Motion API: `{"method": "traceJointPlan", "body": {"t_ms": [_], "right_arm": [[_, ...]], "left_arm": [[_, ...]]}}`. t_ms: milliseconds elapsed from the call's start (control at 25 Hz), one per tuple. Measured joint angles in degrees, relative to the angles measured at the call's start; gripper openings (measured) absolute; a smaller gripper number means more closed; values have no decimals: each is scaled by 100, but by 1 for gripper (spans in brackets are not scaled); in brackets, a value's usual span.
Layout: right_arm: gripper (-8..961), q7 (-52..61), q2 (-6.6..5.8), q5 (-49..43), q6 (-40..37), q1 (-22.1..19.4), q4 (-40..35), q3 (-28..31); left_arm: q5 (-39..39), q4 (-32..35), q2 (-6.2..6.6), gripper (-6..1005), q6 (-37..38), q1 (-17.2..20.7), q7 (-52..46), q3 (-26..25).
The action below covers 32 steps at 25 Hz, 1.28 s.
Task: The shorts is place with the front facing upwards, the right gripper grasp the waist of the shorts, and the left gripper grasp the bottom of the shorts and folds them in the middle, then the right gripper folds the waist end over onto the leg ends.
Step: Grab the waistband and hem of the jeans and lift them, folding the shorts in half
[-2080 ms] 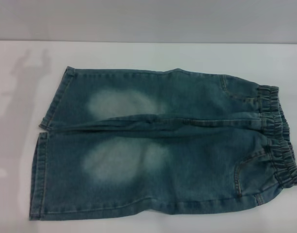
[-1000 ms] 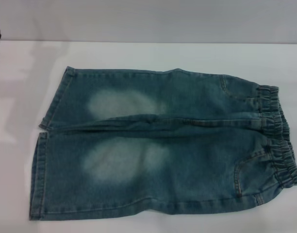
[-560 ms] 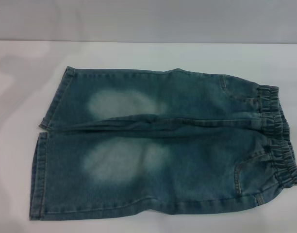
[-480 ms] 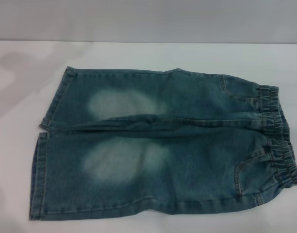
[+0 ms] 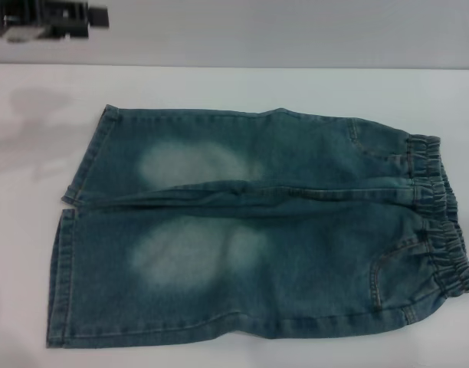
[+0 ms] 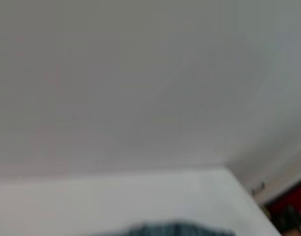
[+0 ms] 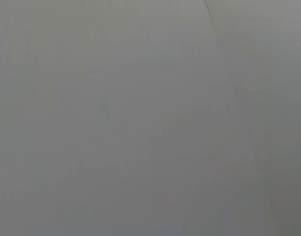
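One pair of denim shorts (image 5: 257, 230) lies flat and spread on the white worktop (image 5: 242, 84), front up. Nearest the camera is the lower leg with a pale faded patch; beyond it, past the centre seam, lies the second leg with its own pale patch. The two leg ends (image 5: 66, 268) sit on the robot's left, their straight stitched hems slightly apart at the middle. The waist end (image 5: 437, 222), with its ruffled elastic band and two pocket seams, sits on the robot's right.

Farthest off, at the far left corner above the worktop's back edge, one dark tool shows: the left tool (image 5: 54, 19). It hangs well apart from the shorts, beyond and to the left of the leg ends, touching nothing. Whether it stands wide or narrow cannot be told. The left wrist view shows only a sliver of denim at the worktop's edge. The right tool appears in no view.
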Motion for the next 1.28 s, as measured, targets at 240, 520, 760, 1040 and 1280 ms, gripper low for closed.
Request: {"method": "traceJointPlan", "body": {"t_ms": [240,520,760,1040,1280], "right_arm": [[749,-1,-43,4,-3,15,13,-16],[750,-32,-87,-15,-8,50,1,-28],[750,-42,-165,-28,-32,44,-12,-29],[749,-45,-180,-36,-167,-10,12,-34],[750,-48,-179,-39,-279,-89,48,-37]], "left_arm": [[678,-140,-48,640,595,-50,-235,-169],[1305,-617,-449,637,1141,41,-382,-171],[1774,-760,-653,634,1678,42,-443,-152],[2248,-781,-707,632,1793,247,-745,-204],[2347,-783,-586,629,1688,655,-955,-227]]}}
